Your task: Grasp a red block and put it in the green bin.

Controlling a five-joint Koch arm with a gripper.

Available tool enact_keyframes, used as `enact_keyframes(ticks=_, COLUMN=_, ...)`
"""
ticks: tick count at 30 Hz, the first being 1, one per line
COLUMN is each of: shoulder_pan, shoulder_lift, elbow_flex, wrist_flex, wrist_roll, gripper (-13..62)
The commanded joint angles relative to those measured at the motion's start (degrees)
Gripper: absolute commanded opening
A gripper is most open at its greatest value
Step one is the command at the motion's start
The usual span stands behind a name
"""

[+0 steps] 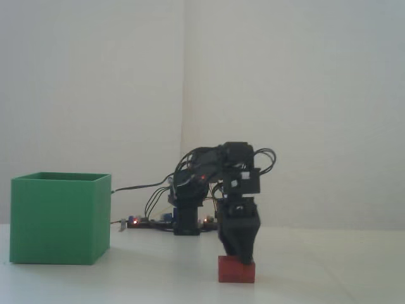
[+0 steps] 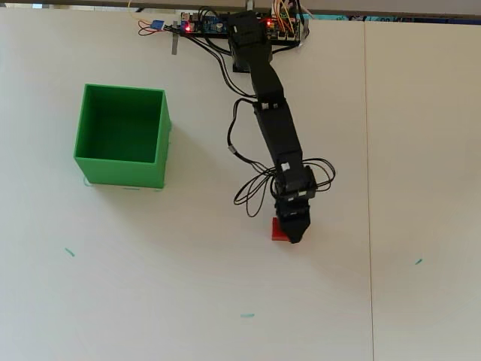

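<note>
Red block (image 1: 235, 272) on white table (image 2: 150, 286) — pale bare wall (image 1: 95, 82) behind.

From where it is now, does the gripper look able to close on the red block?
Probably yes. The gripper sits right over the red block, tips at its top face, and nothing stands between them. Whether the jaws straddle the block cannot be told.
</note>
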Motion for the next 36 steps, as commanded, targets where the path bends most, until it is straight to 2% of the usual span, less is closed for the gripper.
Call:
enact_keyframes(ticks=1, shoulder_pan=0.35, shoulder_lift=0.18, elbow_flex=-3.43, wrist_flex=-0.53, wrist_roll=0.70, gripper=38.9)
enact_keyframes(ticks=17, shoulder_pan=1.58, shoulder_lift=-4.57, elbow_flex=-3.78, wrist_flex=-0.97, wrist_roll=-1.67, gripper=38.2)
enact_keyframes(ticks=20, shoulder_pan=2.11, shoulder_lift=-5.71, elbow_flex=-3.69, wrist_flex=-1.49, wrist_roll=-1.41, gripper=31.4)
enact_keyframes(ticks=23, shoulder_pan=2.81, shoulder_lift=-5.89, elbow_flex=-3.69, wrist_flex=-1.41, wrist_roll=2.11, gripper=14.3)
enact_keyframes(ticks=24, shoulder_pan=3.08, shoulder_lift=-5.89, elbow_flex=-3.69, wrist_flex=-1.41, wrist_roll=3.87, gripper=12.9)
enact_keyframes(ticks=25, shoulder_pan=3.08, shoulder_lift=-5.89, elbow_flex=-3.60, wrist_flex=-0.97, wrist_roll=5.89, gripper=5.5)
enact_keyframes(ticks=26, shoulder_pan=3.08, shoulder_lift=-5.89, elbow_flex=-3.43, wrist_flex=-0.35, wrist_roll=8.26, gripper=3.7)
enact_keyframes(ticks=31, shoulder_pan=3.43, shoulder_lift=-5.19, elbow_flex=-3.25, wrist_flex=2.90, wrist_roll=8.88, gripper=3.6)
enact_keyframes(ticks=36, shoulder_pan=6.86, shoulder_lift=9.49, elbow_flex=-3.34, wrist_flex=2.90, wrist_roll=8.61, gripper=3.6)
